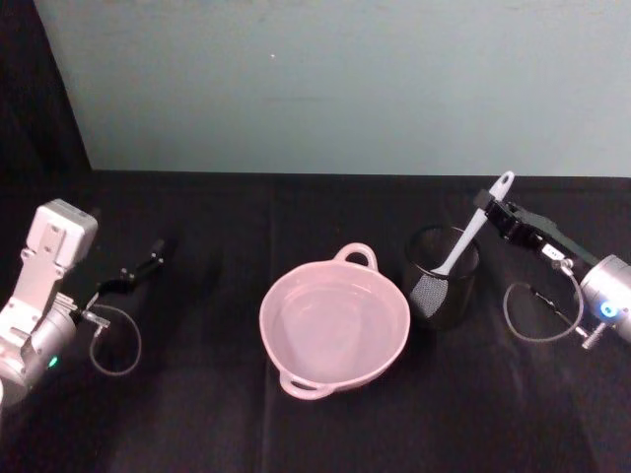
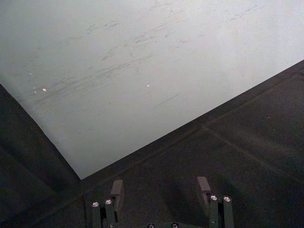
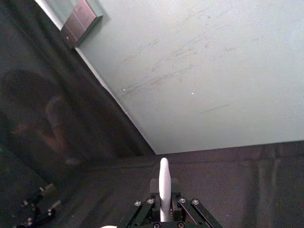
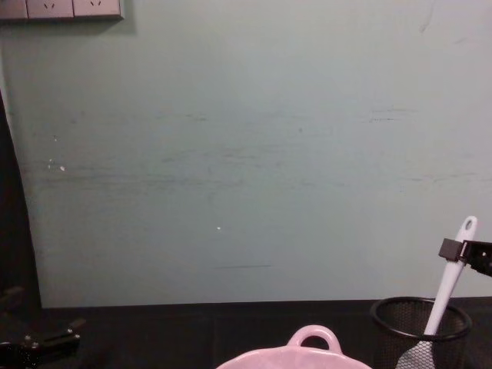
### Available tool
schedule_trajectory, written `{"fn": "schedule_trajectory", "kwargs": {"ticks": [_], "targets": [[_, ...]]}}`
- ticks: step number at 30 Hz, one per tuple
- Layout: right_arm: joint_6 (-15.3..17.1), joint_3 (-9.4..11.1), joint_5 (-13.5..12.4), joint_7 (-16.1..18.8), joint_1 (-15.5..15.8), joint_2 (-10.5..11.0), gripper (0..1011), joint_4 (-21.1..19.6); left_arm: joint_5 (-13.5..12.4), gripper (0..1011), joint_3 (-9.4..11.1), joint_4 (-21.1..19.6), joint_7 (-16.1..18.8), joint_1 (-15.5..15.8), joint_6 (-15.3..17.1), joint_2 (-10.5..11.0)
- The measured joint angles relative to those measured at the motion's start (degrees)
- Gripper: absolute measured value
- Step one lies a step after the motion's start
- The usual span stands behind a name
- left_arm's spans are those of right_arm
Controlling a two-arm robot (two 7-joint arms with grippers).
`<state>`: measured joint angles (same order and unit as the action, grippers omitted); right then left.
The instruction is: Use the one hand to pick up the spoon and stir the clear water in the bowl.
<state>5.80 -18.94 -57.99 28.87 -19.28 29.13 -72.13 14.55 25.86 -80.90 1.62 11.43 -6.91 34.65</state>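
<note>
One of your claws, the right claw [image 1: 490, 204], is clamped on the spoon [image 1: 461, 244], which leans 1-to-7 o'clock in the mesh cup [image 1: 459, 296], with the bowl [image 1: 296, 296] at the cup's 8 o'clock; the left claw [image 1: 155, 252] sits open.

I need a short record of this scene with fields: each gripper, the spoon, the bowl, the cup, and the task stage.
right gripper: shut on the spoon handle, above the mesh cup
left gripper: open, parked at the far left, holding nothing
spoon: leaning, scoop end inside the mesh cup
bowl: pink, in the middle, apart from the cup
mesh cup: black, right of the bowl
stage: spoon gripped, not yet in the bowl
</note>
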Motion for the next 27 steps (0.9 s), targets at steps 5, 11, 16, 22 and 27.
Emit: {"fn": "schedule_trajectory", "kwargs": {"ticks": [5,11,16,22,27], "targets": [[-1.55,-0.53,2.39,-0.92,0.3,0.9,114,-2.01,0.0,1005,0.0,0.0,0.0,0.0,0.0,0.0],[-2.95,-0.34,4.6,-1.58,0.93,1.71,114,-5.64,0.0,1005,0.0,0.0,0.0,0.0,0.0,0.0],[-3.78,-0.44,7.89,-2.3,1.05,3.06,114,-9.71,0.0,1005,0.0,0.0,0.0,0.0,0.0,0.0],[-3.95,-1.2,12.6,-3.1,0.4,4.79,114,-13.68,0.0,1005,0.0,0.0,0.0,0.0,0.0,0.0],[-2.68,-1.61,16.45,-3.62,-0.53,6.5,114,-17.34,0.0,1005,0.0,0.0,0.0,0.0,0.0,0.0]]}}
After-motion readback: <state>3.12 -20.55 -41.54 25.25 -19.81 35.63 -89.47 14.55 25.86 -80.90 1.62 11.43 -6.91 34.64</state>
